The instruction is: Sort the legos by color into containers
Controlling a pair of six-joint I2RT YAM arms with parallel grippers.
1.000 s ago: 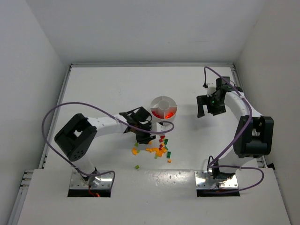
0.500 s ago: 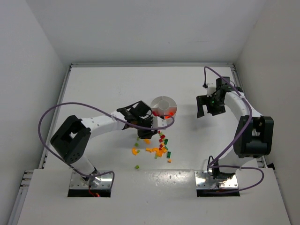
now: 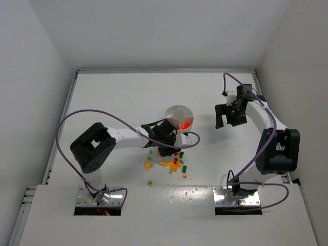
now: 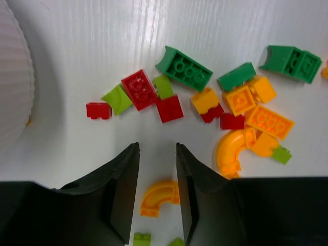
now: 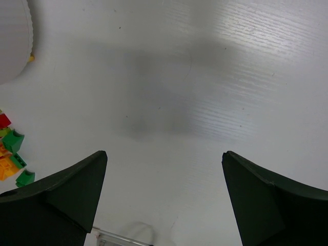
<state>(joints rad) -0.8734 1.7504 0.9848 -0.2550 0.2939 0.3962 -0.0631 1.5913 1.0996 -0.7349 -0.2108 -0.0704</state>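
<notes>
The legos [image 3: 174, 161] lie scattered on the table just in front of the round white dish [image 3: 179, 106], whose containers show red pieces on the right side. My left gripper [image 3: 166, 147] hangs low over the far edge of the pile. In the left wrist view its jaws [image 4: 157, 145] stand narrowly open with nothing between them. An orange curved lego [image 4: 159, 197] lies on the table below the gap. A red brick [image 4: 138, 88] and a green brick [image 4: 184, 68] lie just ahead. My right gripper [image 3: 223, 123] is wide open and empty [image 5: 164, 152] over bare table.
The dish's ribbed wall [image 4: 13, 77] stands close on the left of the left fingers. A stray green brick [image 3: 149, 182] and an orange one [image 3: 185, 176] lie nearer the arm bases. Raised rails run along the table's back and sides.
My left gripper has moved from beside the dish's near left wall to the right, over the pile, and its jaws have opened a little. The right arm has not moved.
</notes>
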